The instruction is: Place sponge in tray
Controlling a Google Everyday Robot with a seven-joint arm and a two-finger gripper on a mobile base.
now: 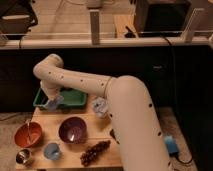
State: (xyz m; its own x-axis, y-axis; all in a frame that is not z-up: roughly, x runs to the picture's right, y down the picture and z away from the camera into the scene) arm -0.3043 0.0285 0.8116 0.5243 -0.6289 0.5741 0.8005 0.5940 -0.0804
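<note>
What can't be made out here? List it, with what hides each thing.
- Gripper, camera view: at the tray's front left rim; blur hides just how it grips the sponge.
- Tray: left part covered by the arm.
- Crumpled pale item: partly behind the arm, too blurred to identify.

Shallow dark green plastic tray, glossy; pale wooden desk, matt; gripper over tray's front rim; small metal cup, shiny.

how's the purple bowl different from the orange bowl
The purple bowl sits mid-table and looks empty; the orange bowl sits at the left edge with a thin utensil leaning in it. The purple bowl looks slightly larger. Both are round and upright on the table, in front of the tray, where the gripper hangs.
</note>
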